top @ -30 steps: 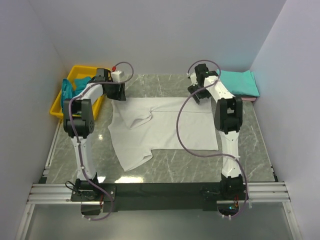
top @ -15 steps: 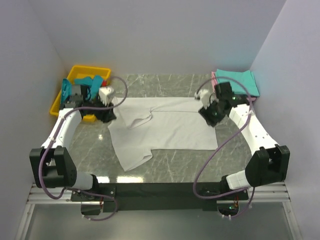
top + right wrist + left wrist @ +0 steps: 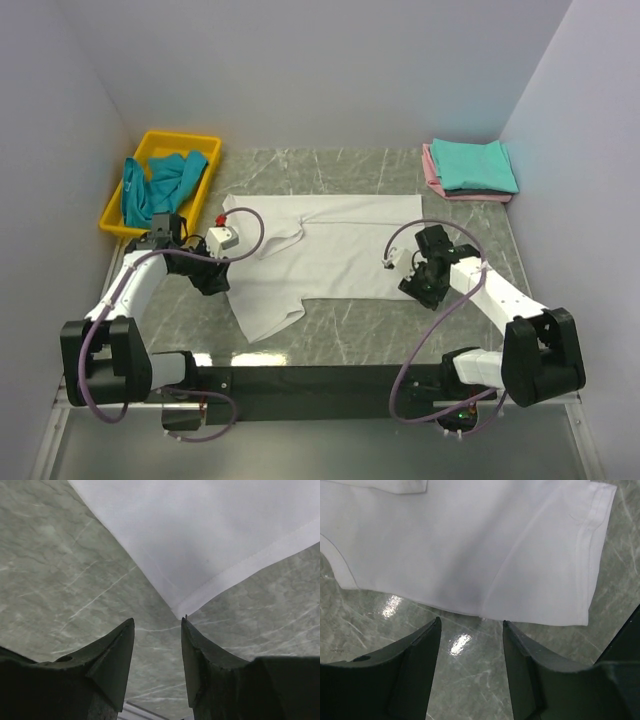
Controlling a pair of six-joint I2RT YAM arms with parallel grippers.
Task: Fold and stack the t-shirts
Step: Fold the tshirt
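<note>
Spread flat on the bench [image 3: 400,330] between both arms: white t-shirt [image 3: 330,250], long axis side to side. Left claw [image 3: 471,625] apart, empty, just short of the near left edge; right claw [image 3: 157,622] likewise, aimed at the near right corner, the right one nearer

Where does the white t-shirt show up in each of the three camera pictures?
Top external: the white t-shirt lies spread mid-table, between the two arms.
Left wrist: it fills the top of the picture, its edge just beyond the open left pincer.
Right wrist: upper right, its hemmed corner pointing at the open right pincer.
Shared landmark: the grey-green marble tabletop shows beneath it in all three.
</note>
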